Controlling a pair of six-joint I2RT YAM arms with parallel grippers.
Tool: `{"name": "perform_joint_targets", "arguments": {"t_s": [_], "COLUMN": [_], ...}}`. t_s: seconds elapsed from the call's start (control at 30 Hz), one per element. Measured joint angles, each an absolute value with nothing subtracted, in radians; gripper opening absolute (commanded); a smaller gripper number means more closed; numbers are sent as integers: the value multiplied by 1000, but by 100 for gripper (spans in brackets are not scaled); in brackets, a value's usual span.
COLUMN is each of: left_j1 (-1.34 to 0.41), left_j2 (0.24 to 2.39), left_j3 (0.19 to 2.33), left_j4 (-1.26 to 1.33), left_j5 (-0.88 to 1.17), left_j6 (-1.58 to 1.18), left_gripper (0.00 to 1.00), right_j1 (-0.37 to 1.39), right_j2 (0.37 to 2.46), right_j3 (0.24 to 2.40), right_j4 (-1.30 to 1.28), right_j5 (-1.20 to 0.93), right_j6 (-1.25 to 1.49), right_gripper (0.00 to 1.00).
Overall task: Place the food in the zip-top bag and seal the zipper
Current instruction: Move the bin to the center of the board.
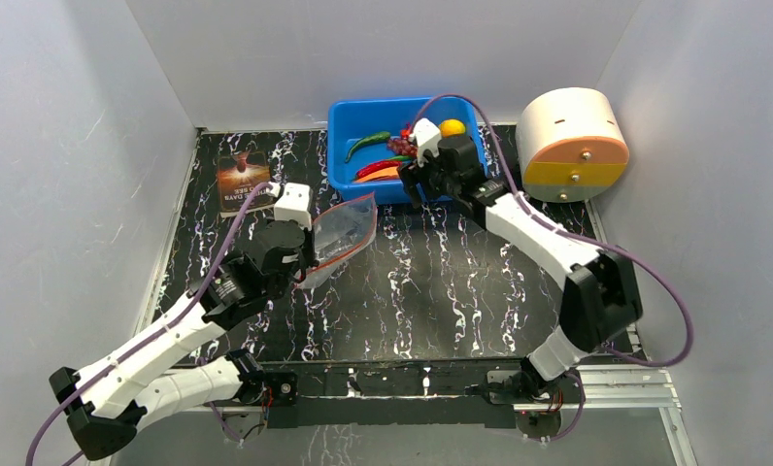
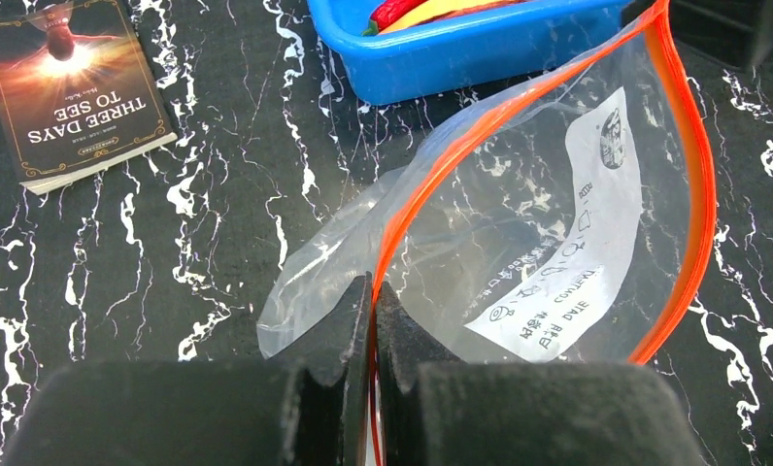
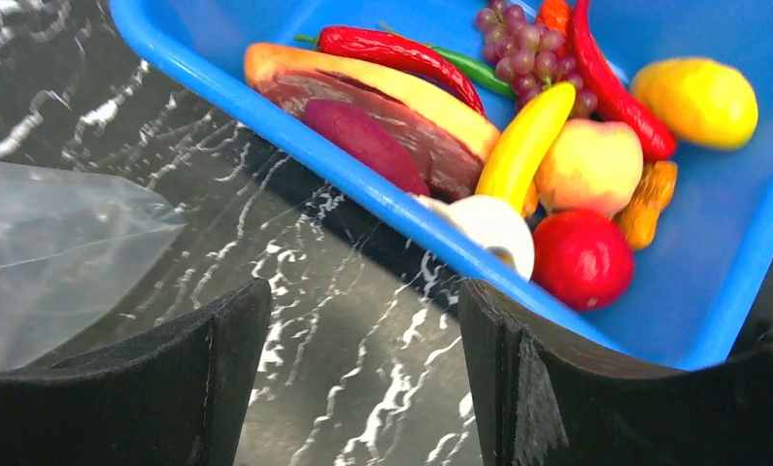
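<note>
Open tabletop between zip-top bag and blue tub, tub's near wall fencing the food, bag mouth gaping

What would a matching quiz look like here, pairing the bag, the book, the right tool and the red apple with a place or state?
Things:
1. zip-top bag
2. book
3. right tool
4. red apple

Place or state:
A. inside the blue tub
B. open, holding nothing
C. pinched at its mouth by the shut left tool
D. lying flat, far left

Pairs: 1-C, 2-D, 3-B, 4-A
</note>
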State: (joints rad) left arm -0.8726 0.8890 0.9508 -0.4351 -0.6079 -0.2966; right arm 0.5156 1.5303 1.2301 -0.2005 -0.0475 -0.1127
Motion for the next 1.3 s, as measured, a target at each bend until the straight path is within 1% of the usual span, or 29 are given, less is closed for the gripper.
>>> {"name": "perform_joint_targets", "arguments": {"t_s": [0.23, 0.53, 0.8, 1.03, 1.13, 1.2, 1.3], "left_j1": [-873, -873, -873, -873, -873, -873, -873], "left_j2": [842, 823, 821, 822, 832, 844, 852], "left_j3": [937, 937, 942, 942, 942, 943, 943], "left_j4": [-454, -483, -505, -524, -540, -553, -554], "left_j5": [-601, -602, -603, -638, -668, -687, -700], "left_j6": [-303, -302, -303, -326, -336, -340, -334], "left_gripper": [0, 0, 0, 0, 0, 0, 0], "right_j1": [499, 448, 429, 423, 424, 425, 432], "right_j2": [1718, 1863, 1969, 1979, 1975, 1961, 1901], "right_j3": [1448, 1562, 1646, 1647, 1643, 1621, 1528], "right_j4": [-324, -476, -555, -550, -548, -529, -467], "right_j5": [-130, -177, -204, -214, -219, -220, -229], "right_j6": [-406, -633, -711, -702, -679, -648, -577], "right_gripper": [66, 63, 47, 28, 24, 23, 23]}}
